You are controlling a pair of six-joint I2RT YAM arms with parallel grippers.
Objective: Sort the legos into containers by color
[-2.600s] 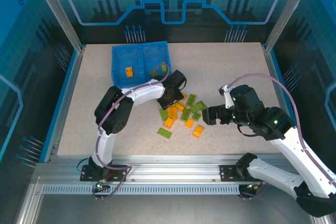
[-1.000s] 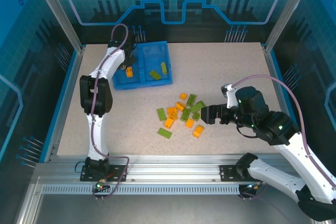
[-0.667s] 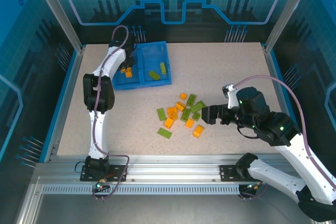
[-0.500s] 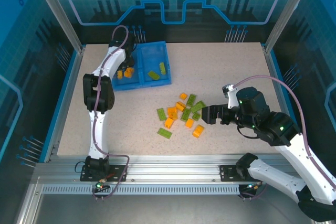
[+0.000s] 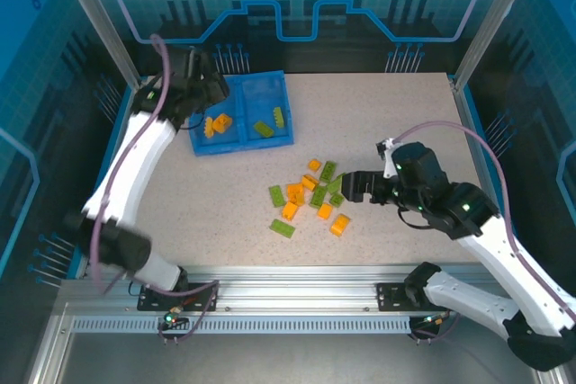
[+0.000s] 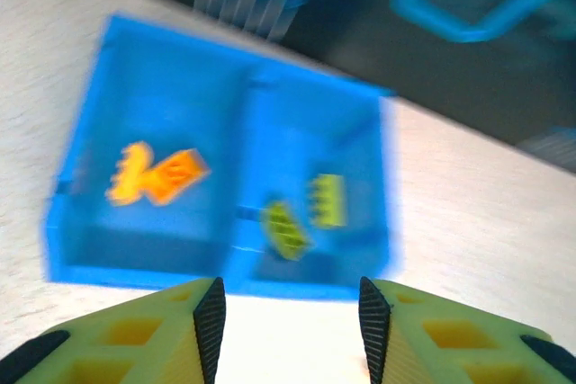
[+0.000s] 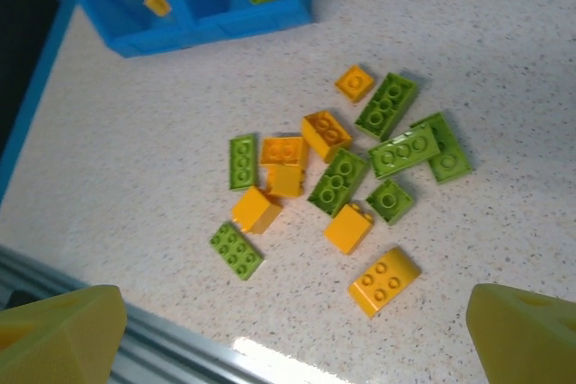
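Note:
The blue tray (image 5: pixel 241 138) sits at the back left of the table. Its left compartment holds two orange legos (image 5: pixel 216 125), blurred in the left wrist view (image 6: pixel 157 174), and its right compartment holds two green legos (image 5: pixel 270 122) (image 6: pixel 297 218). My left gripper (image 5: pixel 205 89) hovers by the tray's back left corner, open and empty (image 6: pixel 286 321). A loose pile of orange and green legos (image 5: pixel 310 193) (image 7: pixel 337 173) lies mid-table. My right gripper (image 5: pixel 351 188) hangs just right of the pile, open wide with nothing between its fingers (image 7: pixel 288 334).
The tray (image 7: pixel 207 29) lies up and to the left of the pile in the right wrist view. A metal rail (image 5: pixel 288 285) runs along the table's near edge, and blue frame walls close in the sides. A green lego (image 5: pixel 282 227) and an orange one (image 5: pixel 339 224) lie nearest the front.
My left gripper carried an orange lego from the pile to the tray's left compartment and let it go; its arm has now swung out left. The right gripper edged left toward the pile.

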